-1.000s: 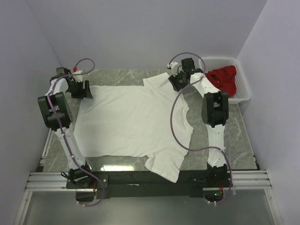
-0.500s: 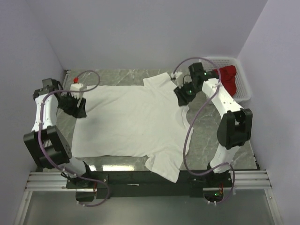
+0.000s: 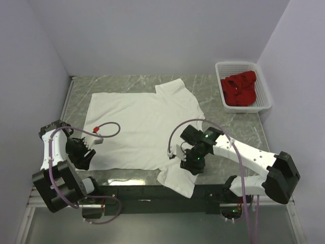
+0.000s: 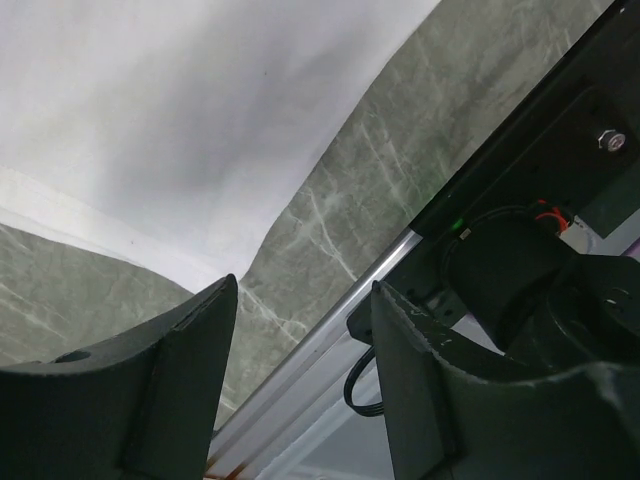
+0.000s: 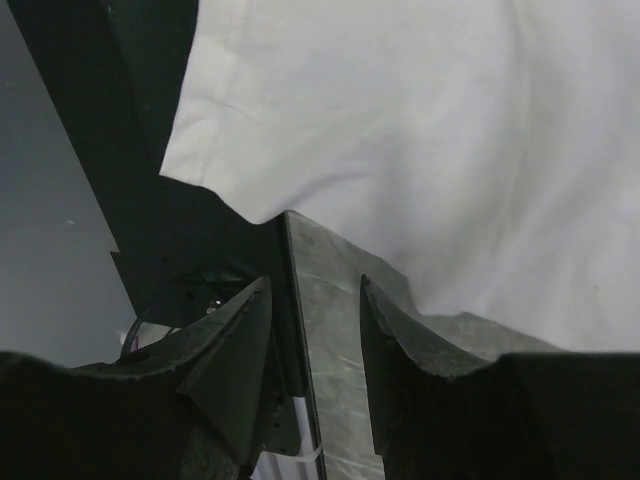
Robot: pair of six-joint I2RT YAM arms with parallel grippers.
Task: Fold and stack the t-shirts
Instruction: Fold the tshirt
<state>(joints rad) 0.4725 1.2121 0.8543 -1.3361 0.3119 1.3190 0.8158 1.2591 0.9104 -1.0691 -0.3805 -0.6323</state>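
White t-shirt [image 3: 142,122] lies flat for folding; your left gripper [image 3: 82,154] and right gripper [image 3: 195,163] hover at its near edge, jaws parted, empty.

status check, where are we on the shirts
Left gripper and right gripper open, empty, at near edge of white t-shirt. Shirt flat, unfolded. Red t-shirt bunched in basket. Arm cables loop over the white cloth.

White basket [image 3: 265,94] on marble table [image 3: 127,83]
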